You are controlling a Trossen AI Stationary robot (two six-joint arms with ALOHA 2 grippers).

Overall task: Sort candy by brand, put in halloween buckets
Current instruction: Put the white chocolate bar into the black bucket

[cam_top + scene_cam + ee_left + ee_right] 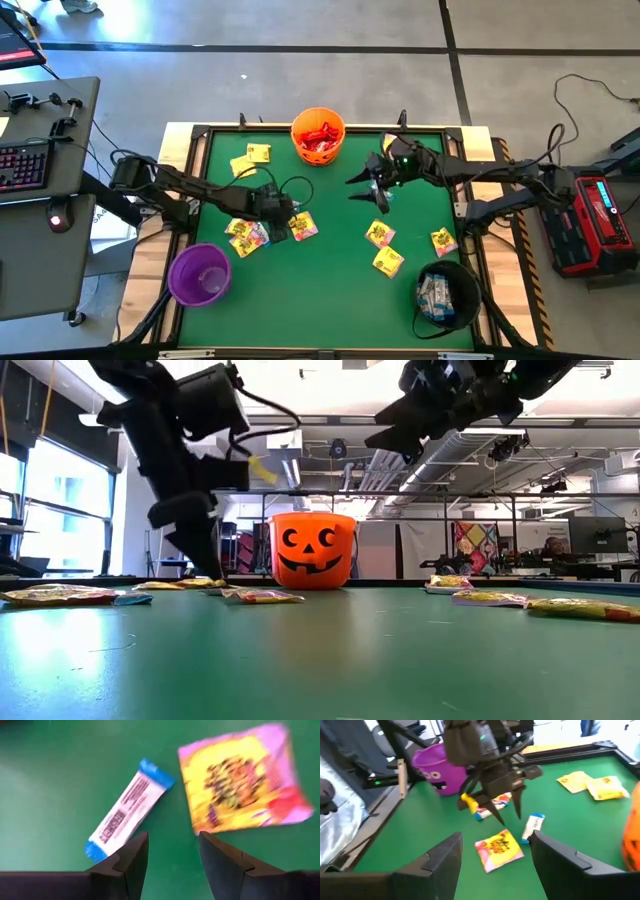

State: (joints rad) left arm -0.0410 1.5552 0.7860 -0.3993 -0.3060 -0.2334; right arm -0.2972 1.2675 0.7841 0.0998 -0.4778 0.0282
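Note:
My left gripper (pixel 172 851) stands open, pointing steeply down at the green table. A white-blue candy packet (pixel 127 810) lies flat just beside one finger, and a yellow-pink packet (pixel 245 780) just beyond the other. Nothing is between the fingers. In the high view it (pixel 278 215) is left of centre, next to a cluster of packets (pixel 248 238). My right gripper (pixel 372 190) hangs open and empty high over the table's middle. The orange bucket (pixel 318 135) holds red candy, the black bucket (pixel 447 292) holds white-blue candy, and the purple bucket (pixel 200 273) stands at the near left.
Yellow packets lie flat at the right (pixel 380 233), (pixel 388 262), (pixel 443 241) and at the far left (pixel 258 153). A raised black frame (pixel 200 130) rims the table. Bare green table lies in the near middle between the purple and black buckets.

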